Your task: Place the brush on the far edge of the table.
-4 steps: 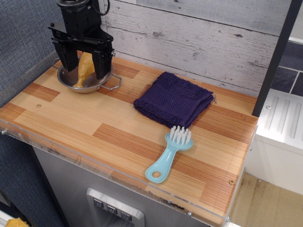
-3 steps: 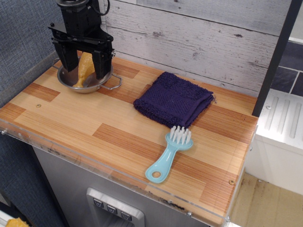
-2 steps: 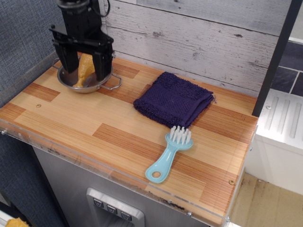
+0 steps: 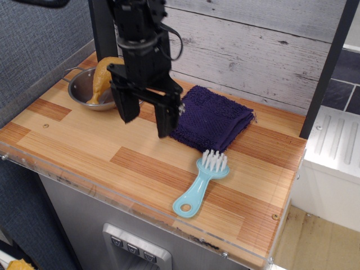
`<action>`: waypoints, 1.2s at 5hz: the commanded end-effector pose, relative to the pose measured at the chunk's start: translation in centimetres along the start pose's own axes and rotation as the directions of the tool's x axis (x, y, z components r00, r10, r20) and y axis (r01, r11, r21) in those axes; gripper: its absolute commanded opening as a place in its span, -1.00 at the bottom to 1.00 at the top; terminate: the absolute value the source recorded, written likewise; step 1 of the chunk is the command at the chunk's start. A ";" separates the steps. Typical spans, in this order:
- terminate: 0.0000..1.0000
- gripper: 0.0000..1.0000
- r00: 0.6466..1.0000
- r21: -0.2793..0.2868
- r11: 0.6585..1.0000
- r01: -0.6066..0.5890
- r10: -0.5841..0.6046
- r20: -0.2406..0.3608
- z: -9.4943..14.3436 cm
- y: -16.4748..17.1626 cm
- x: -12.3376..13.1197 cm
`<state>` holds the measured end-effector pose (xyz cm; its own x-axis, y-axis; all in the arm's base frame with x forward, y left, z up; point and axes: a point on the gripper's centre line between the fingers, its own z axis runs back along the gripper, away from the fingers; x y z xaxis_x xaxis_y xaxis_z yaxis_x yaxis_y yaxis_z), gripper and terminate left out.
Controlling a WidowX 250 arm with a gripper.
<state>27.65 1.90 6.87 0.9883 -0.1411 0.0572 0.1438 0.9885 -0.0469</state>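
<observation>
Your tool (image 4: 145, 119) hangs spread and empty left of the brush (image 4: 200, 181), which lies near the table's (image 4: 84, 143) near edge; come down off-centre and you'll snag the purple cloth (image 4: 214, 119) or shove the brush overboard.

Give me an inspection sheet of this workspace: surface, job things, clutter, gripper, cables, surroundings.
Surface: wood-grain plank table with clear acrylic rim, flat.
Job's things: light-blue plastic scrub brush lies near the front edge, white bristles toward the cloth, untouched.
Clutter: folded dark purple cloth behind the brush; metal pan at back left holding a yellowish-orange item.
Grippers: black gripper open, empty, above the table left of the cloth.
Cables: black cable looping beside the arm.
Surroundings: whitewashed plank wall behind; grey textured wall at left.
</observation>
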 end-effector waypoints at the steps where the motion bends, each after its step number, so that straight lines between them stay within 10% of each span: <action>1: -1.00 1.00 0.997 0.009 0.997 0.080 -0.081 0.014 -1.2 -5.5 0.1; 5: -1.00 1.00 0.985 0.036 0.992 0.122 -0.116 -0.125 -6.8 -7.1 -0.9; 6: -1.00 -1.00 0.988 0.031 0.994 0.108 -0.104 -0.114 -7.6 -6.9 -1.3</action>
<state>26.26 -5.43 0.10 0.9668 -0.2518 -0.0424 0.2516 0.9678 -0.0100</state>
